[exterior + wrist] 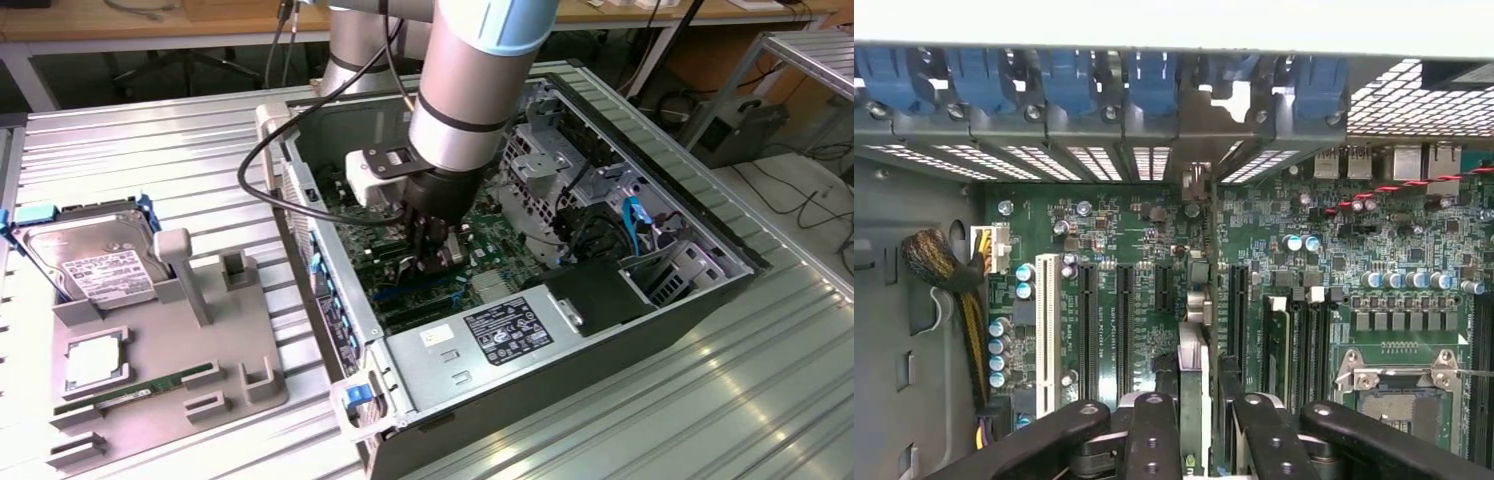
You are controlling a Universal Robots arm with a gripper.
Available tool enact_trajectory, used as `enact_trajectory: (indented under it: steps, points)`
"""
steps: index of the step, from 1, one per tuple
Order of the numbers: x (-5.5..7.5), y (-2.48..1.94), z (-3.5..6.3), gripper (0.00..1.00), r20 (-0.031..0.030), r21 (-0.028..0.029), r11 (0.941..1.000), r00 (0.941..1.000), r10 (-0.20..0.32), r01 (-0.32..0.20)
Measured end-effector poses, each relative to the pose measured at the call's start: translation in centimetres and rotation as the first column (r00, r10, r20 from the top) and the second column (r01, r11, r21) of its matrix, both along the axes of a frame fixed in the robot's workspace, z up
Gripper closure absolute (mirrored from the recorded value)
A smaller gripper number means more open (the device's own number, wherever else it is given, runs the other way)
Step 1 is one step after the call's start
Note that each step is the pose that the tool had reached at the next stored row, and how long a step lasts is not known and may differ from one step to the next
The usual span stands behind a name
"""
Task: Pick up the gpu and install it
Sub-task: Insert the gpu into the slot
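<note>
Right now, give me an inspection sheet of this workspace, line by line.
Surface: ribbed metal table.
Job's things: gpu seen edge-on between the fingers, standing over the motherboard slots inside the open PC case.
Clutter: grey fixture tray holding a hard drive and a memory stick.
Gripper: gripper shut on the gpu, down inside the case.
Cables: black cable looping off the arm.
Surroundings: benches and cabling behind.

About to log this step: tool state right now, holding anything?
Tool: shut on the gpu, held edge-on over the motherboard inside the open computer case.
</note>
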State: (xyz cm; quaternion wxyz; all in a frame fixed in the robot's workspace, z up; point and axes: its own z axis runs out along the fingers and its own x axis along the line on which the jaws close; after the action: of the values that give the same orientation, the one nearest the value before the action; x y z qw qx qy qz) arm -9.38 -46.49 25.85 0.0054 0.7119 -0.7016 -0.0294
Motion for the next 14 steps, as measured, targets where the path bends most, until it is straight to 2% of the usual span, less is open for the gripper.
enact_trajectory:
  steps: [7,11,12,13,14]
  points:
    - [0.12,0.00,-0.35,0.74,-0.0052,0.0004,1.0000,1.0000,0.000,0.000]
    - [0.15,0.02,-0.42,0.74,-0.0053,0.0022,1.0000,1.0000,0.000,0.000]
    - [0.16,0.02,-0.45,0.73,-0.0051,0.0025,1.0000,1.0000,0.000,0.000]
    - [0.15,0.01,-0.43,0.67,-0.0053,0.0021,1.0000,1.0000,0.000,0.000]
    - [0.15,0.01,-0.40,0.67,-0.0058,0.0015,1.0000,1.0000,0.000,0.000]
